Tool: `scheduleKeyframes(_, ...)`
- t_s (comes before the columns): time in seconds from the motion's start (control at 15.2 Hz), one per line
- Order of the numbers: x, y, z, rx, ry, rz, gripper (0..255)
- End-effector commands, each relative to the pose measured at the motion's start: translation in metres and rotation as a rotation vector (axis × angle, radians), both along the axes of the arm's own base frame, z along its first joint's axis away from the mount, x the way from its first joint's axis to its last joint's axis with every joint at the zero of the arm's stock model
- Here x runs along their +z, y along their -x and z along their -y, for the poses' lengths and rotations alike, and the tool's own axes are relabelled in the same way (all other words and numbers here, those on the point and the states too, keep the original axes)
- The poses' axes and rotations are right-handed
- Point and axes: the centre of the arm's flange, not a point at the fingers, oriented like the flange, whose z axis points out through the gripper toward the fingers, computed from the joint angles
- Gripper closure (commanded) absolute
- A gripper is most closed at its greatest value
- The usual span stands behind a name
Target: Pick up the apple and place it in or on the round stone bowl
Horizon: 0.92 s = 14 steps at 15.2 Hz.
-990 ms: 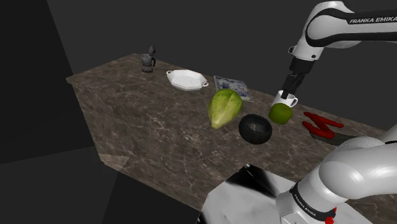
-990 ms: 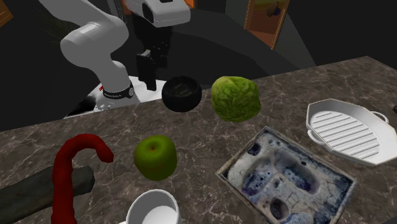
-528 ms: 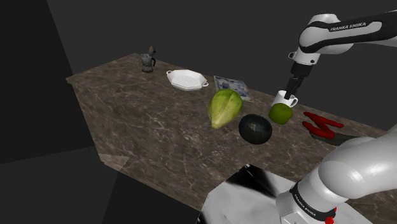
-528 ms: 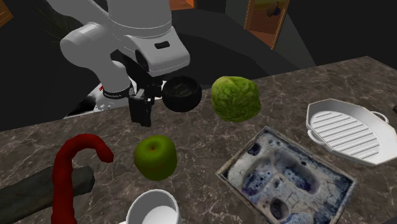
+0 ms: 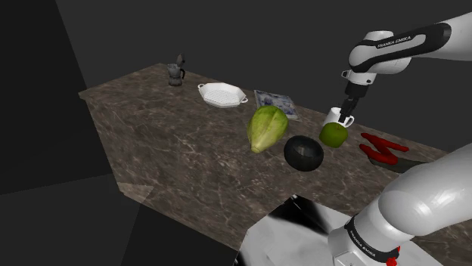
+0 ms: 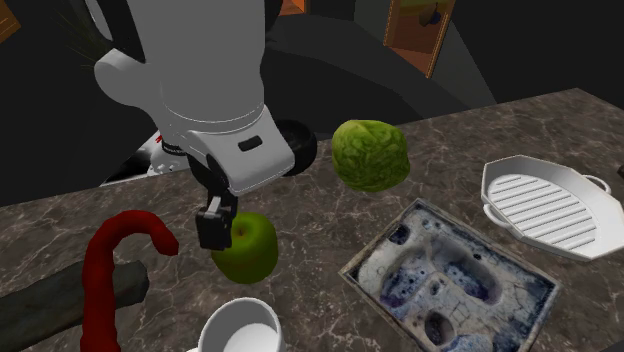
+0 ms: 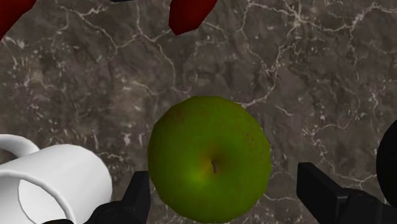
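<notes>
Gripper hangs just above one green apple on the marble counter, between one white mug and one dark bowl. From the second exterior view, it sits against the apple's side. At the wrist, the fingers spread wide, straddling the apple and gripping nothing. The mug's inside is bare white.

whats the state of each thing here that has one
apple: on the counter, stem up, not clasped
gripper: open, fingers either side of the apple
dark bowl: upright, empty
white mug: empty
white dish: upright, empty
</notes>
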Motion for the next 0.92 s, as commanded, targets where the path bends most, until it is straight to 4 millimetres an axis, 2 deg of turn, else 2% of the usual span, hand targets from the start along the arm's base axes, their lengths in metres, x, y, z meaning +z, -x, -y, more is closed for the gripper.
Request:
scheduleKeyframes(0.0, -0.011, 0.002, 0.001, 0.001, 0.000, 0.000, 0)
scheduleKeyframes(0.13, -0.024, 0.005, 0.000, 0.001, 0.000, 0.000, 0)
scheduleKeyframes(0.66, -0.024, 0.005, 0.000, 0.001, 0.000, 0.000, 0)
scheduleKeyframes(0.73, -0.024, 0.005, 0.000, 0.001, 0.000, 0.000, 255)
scheduleKeyframes(0.86, -0.024, 0.005, 0.000, 0.001, 0.000, 0.000, 255)
